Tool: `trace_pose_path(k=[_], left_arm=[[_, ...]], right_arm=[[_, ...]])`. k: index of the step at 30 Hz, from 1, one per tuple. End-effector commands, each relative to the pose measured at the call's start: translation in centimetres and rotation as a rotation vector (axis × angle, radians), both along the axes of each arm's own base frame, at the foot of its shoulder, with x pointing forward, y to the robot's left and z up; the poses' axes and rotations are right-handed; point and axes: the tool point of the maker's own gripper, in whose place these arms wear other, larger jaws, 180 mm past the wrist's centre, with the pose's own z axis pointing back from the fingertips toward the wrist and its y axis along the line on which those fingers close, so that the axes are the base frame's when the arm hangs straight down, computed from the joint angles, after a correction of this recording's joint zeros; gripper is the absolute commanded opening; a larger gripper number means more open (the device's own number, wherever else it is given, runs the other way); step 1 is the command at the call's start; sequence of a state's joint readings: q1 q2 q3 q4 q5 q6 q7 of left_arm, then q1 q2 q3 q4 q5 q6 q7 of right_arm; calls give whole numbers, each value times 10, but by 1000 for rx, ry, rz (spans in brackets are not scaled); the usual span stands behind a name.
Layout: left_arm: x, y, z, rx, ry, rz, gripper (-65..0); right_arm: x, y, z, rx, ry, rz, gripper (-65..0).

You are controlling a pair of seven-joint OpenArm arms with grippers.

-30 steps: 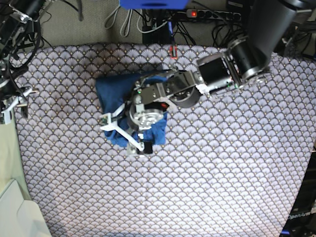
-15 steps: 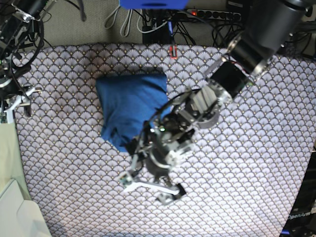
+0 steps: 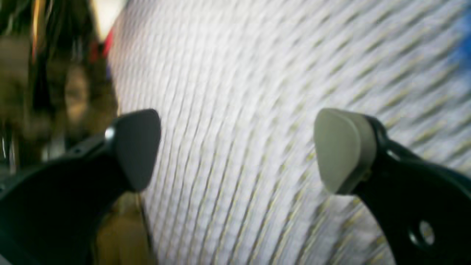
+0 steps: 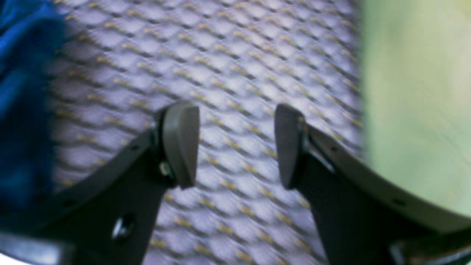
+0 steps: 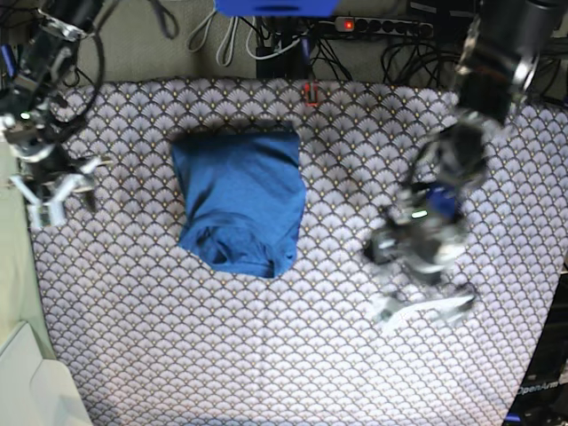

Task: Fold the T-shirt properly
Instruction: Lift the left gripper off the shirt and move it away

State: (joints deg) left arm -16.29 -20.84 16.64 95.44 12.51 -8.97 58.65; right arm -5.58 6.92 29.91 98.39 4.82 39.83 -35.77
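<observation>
The blue T-shirt (image 5: pixel 238 201) lies folded into a compact bundle on the patterned table cloth (image 5: pixel 337 355), left of centre in the base view. A blue edge of it shows at the left of the right wrist view (image 4: pixel 22 92). My left gripper (image 5: pixel 424 307) is open and empty over bare cloth at the right, well clear of the shirt; its jaws stand wide apart in the left wrist view (image 3: pixel 235 151). My right gripper (image 5: pixel 60 197) is open and empty at the table's left edge; it also shows in the right wrist view (image 4: pixel 235 145).
A pale green surface (image 5: pixel 11 266) runs along the left edge of the table. Cables and a power strip (image 5: pixel 373 27) lie beyond the far edge. A white box corner (image 5: pixel 27 382) sits at the lower left.
My left arm has let go of the shirt and swung away to the right, blurred with motion. The shirt stays folded. My right gripper has shifted slightly toward the table.
</observation>
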Motion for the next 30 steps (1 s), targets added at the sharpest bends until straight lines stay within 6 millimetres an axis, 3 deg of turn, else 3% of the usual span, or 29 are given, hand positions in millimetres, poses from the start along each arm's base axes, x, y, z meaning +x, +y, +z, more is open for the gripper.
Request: trace_pose_path(k=[1,3,7,13,16,19,21,26,30], left_arm=[[1,19,12,10,-37,38,0],[-16,63,6,33,-18,133,0],[-61,130,0,61,15,305,0],[-123,193,-2,58,28,502,0],[-152,209,-14,82,79,547,-74],[-177,216,-29,99,139,571,-252],[-190,219,-35,91,158,597,-397],[-207,228,-39,59,158,673,-647],[-219,226,-49,51,187,687,-647]], right_arm=[[9,8,13,5,-52,29,-313],[13,34,8,36,-49,79,-313],[19,73,16,67,-79,154,-313],[19,116,39,97,-147,232,-347],[8,142,37,121,-136,286,-456],[-7,165,25,155,-96,335,-592],[-14,175,14,172,-62,358,-650],[-26,192,-19,222,34,389,-650],[-33,194,-40,248,94,384,-650]])
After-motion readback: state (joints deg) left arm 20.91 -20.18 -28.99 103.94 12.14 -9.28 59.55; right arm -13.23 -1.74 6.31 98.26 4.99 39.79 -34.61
